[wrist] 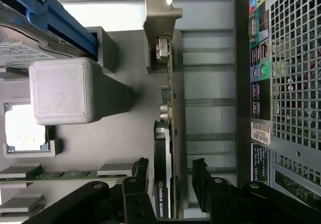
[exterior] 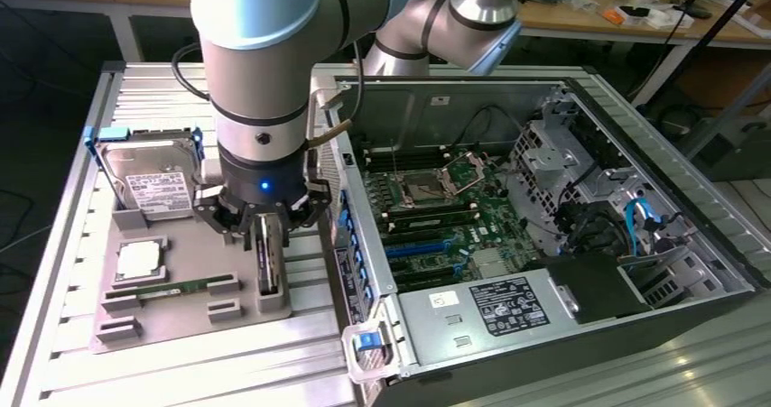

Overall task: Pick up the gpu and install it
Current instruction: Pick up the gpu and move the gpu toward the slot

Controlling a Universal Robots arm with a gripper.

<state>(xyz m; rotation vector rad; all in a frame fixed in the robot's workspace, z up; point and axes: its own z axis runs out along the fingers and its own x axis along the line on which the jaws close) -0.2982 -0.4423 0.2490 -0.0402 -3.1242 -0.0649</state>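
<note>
Matte black gripper (exterior: 267, 229) spread wide, fingers (wrist: 139, 176) straddling the gpu (exterior: 269, 264), thin dark card standing on edge, flat silver bracket (wrist: 161, 13), seated in matte grey tray (exterior: 181, 315), lower left of exterior view, apparently no contact, open metal tower case (exterior: 446, 105) at the exterior view's right.

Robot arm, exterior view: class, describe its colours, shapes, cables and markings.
The arm is built of thick, pale silver-grey tubes with rounded joints and black ring bands. A black cable loops beside it. Its wrist collar is black with a small blue light. The pincer is black, with angular linked fingers.
</note>
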